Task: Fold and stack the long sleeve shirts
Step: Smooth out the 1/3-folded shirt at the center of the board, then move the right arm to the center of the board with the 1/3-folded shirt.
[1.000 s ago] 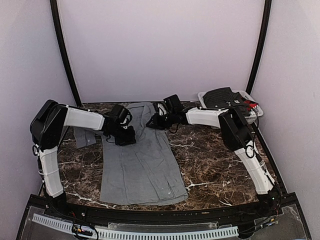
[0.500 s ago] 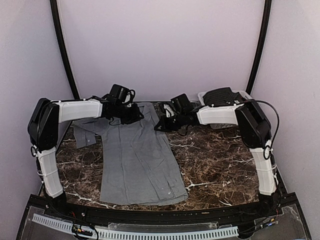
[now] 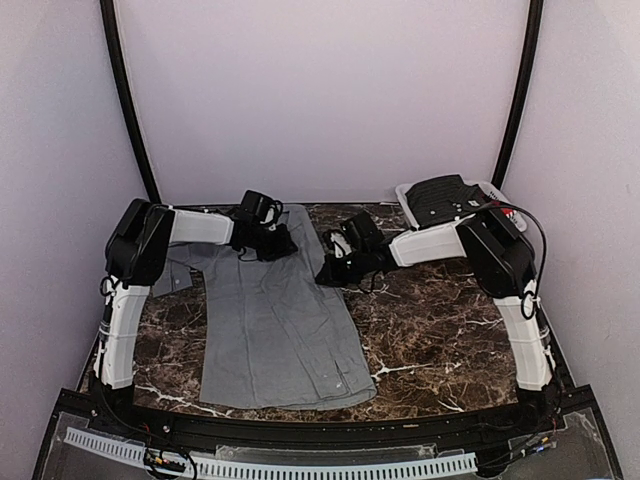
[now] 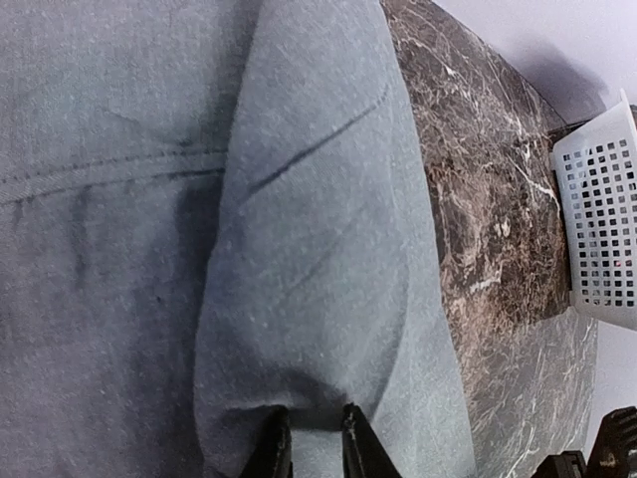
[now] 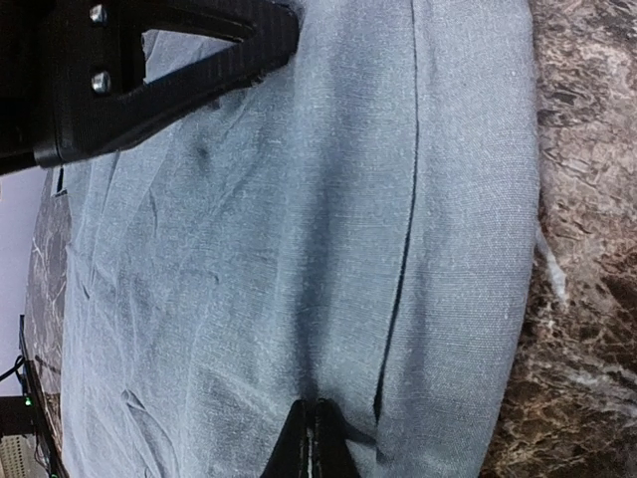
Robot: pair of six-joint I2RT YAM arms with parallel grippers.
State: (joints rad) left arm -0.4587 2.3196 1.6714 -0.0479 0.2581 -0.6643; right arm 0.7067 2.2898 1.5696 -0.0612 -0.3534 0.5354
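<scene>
Shirt lies flat on bench, long axis running far to near, hem nearest. Left gripper pinches a fold at its far end; right gripper pinches its right edge. Basket holds dark cloth.

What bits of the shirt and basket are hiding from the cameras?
- Top view: grey shirt's collar area, covered by left gripper.
- Top view: dark pile in white basket, too small to identify.
- Left wrist view: basket cut off by right edge.
</scene>
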